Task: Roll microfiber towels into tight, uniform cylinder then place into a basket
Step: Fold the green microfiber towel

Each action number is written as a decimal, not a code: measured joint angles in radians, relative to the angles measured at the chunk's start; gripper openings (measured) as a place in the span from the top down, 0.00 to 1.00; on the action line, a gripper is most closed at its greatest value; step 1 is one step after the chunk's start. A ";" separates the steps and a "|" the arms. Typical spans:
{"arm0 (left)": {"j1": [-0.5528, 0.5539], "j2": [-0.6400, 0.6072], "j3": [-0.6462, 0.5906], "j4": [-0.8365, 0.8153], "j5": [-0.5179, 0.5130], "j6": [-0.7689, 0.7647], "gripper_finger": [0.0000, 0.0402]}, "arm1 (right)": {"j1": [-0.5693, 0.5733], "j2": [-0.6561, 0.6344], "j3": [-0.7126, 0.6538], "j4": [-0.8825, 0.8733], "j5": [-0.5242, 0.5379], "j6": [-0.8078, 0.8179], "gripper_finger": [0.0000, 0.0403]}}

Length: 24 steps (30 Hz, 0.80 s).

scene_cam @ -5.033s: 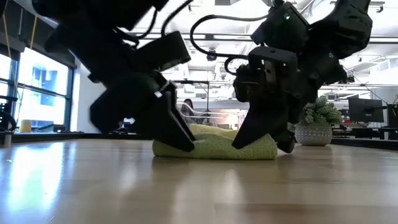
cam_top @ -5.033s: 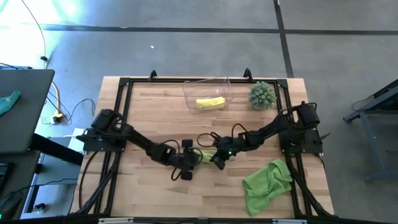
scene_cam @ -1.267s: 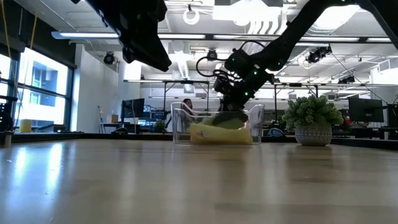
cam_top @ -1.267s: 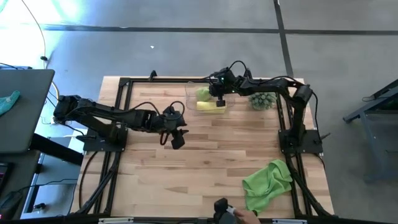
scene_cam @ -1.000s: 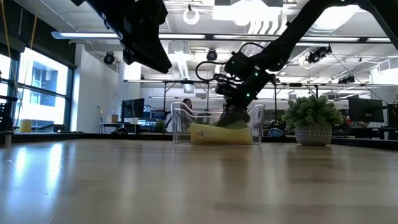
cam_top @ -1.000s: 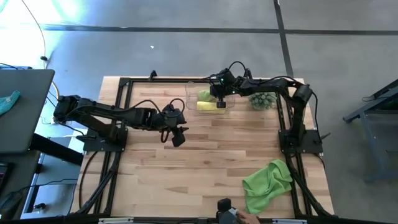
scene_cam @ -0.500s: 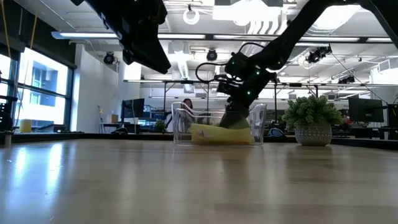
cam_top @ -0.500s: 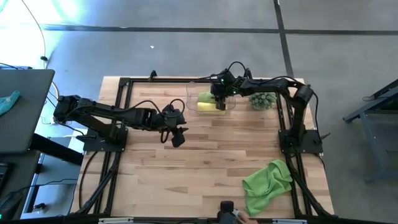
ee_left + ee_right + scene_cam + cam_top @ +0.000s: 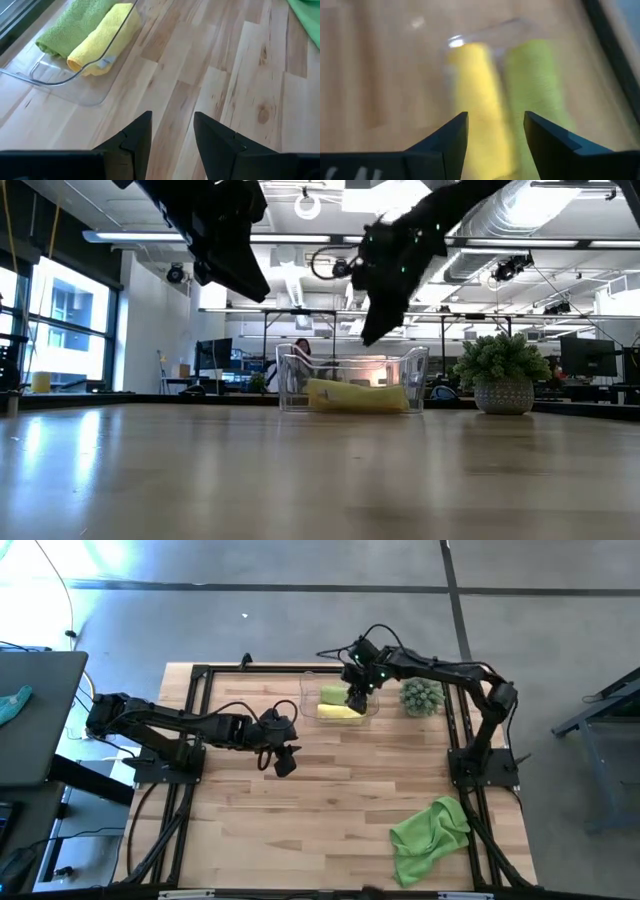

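clear plastic basket (image 9: 75, 87) holds yellow roll (image 9: 102, 37) beside green roll (image 9: 75, 25).

The right claw (image 9: 494, 137) looks down past its own two dark fingers (image 9: 442, 145), which stand apart with nothing between them. Beyond the fingers lie two rolled towels side by side — a yellow roll (image 9: 477, 105) and a lime green roll (image 9: 535, 85), their long sides touching or very nearly so. Both sit inside the clear plastic basket (image 9: 485, 31), whose rounded rim shows as a pale, glinting curve past the ends of the rolls. Around the basket is the light wooden table (image 9: 375, 75), its boards running in streaks — everything beyond the fingers is blurred. A dark bar (image 9: 610, 35) crosses one corner.
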 joint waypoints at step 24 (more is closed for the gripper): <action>-0.099 0.000 0.000 0.019 -0.002 -0.074 0.66 | 0.891 -0.228 -0.231 -0.377 -0.002 0.922 0.61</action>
